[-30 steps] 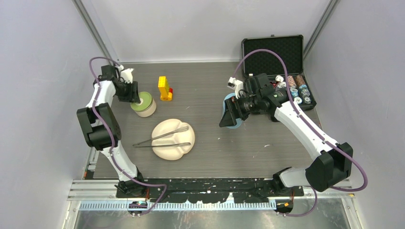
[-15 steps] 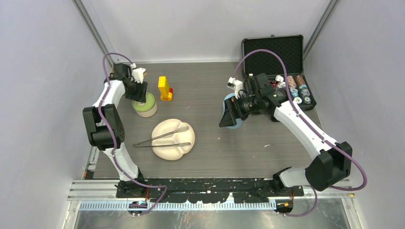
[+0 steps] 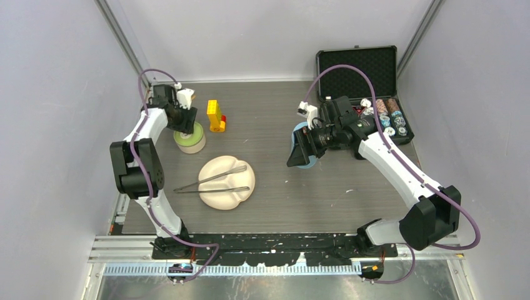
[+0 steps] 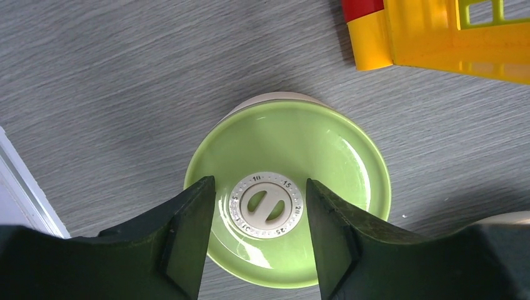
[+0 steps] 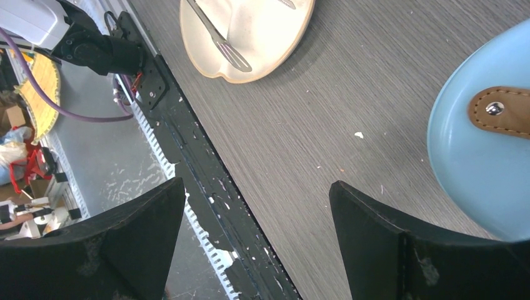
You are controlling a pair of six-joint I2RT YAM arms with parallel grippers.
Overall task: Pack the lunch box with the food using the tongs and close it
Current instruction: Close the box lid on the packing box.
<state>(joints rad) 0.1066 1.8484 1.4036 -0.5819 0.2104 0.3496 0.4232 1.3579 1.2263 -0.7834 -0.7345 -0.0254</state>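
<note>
My left gripper [image 4: 259,184] hangs straight over the small bowl with the green lid [image 4: 294,144], which stands toward the far left corner of the table [image 3: 275,200]. Its jaws are parted, one finger [image 4: 187,237] on each side of the round numbered dial [image 4: 265,205] in the middle of the lid. There is a clear gap between each tip and the dial, so I am pinching nothing. I cannot tell whether the tips touch the lid's surface. A yellow and red toy block [image 4: 437,37] lies just beyond the bowl, toward the far edge, apart from it.

My right gripper [image 5: 256,184] is spread wide with bare table and the black rail at its front edge showing between its fingers. It hovers right of the table's middle. The lunch box's blue lid [image 5: 475,169] with its brown handle [image 5: 503,109] sits just beside the right-hand finger in the wrist view. In the top view the canister [image 3: 309,165] is mostly hidden under my wrist.

The tongs [image 3: 212,182] lie across the cream plate [image 3: 219,199], a little left of the table's centre. Their two arms run from the plate out over its left rim onto the table, well apart from both of my grippers. In the right wrist view one flat tip rests on the plate [image 5: 275,44].

An open black case [image 3: 359,69] stands at the far right corner, with stacked round chips [image 3: 387,115] in its lower half
</note>
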